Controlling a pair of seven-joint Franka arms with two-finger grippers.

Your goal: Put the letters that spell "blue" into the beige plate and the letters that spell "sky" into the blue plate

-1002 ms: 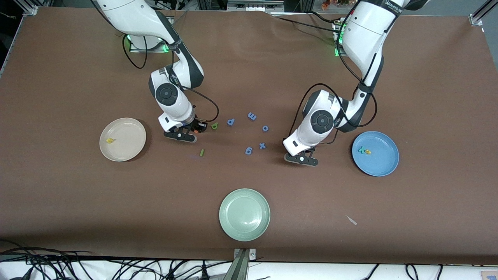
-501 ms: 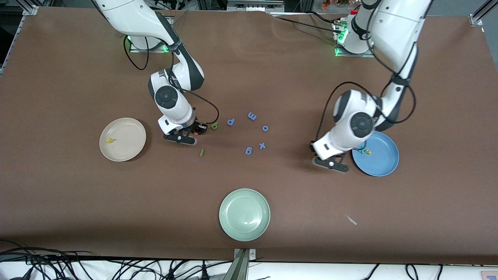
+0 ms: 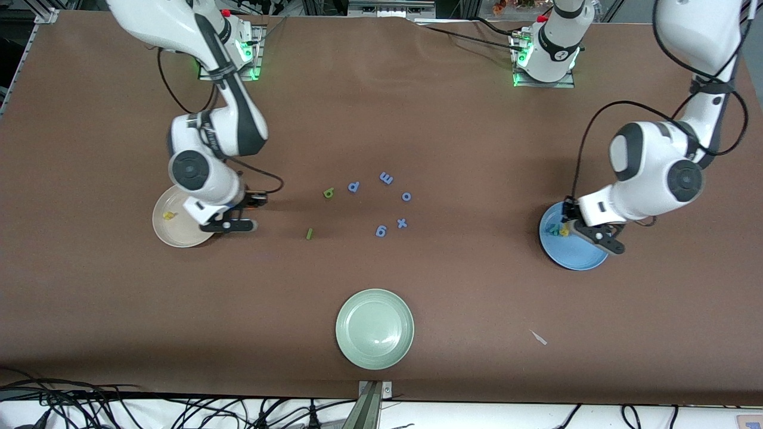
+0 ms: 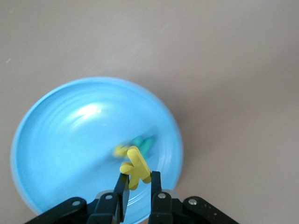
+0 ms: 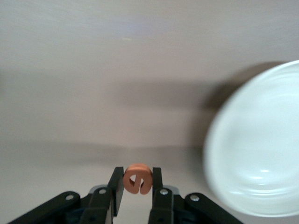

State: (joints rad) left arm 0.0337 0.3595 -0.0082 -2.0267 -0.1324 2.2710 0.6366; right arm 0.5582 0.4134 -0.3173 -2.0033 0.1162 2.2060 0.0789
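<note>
The yellow "k" (image 4: pixel 135 168) is pinched in the left gripper (image 4: pixel 138 184) over the blue plate (image 3: pixel 581 255), where the yellow "s" (image 4: pixel 120 150) and teal "y" (image 4: pixel 142 144) already lie. The orange "e" (image 5: pixel 137 178) is clamped between the fingers of the right gripper (image 5: pixel 137 186), which hangs over the table just beside the beige plate (image 3: pixel 164 229), in which the yellow "u" (image 3: pixel 169 215) lies. The light green "b" (image 3: pixel 328 192) and dark green "l" (image 3: pixel 309 233) lie on the brown table (image 3: pixel 447 119) near the blue-violet letters (image 3: pixel 381 230), with the pale green plate (image 3: pixel 374 329) nearer the front camera.
</note>
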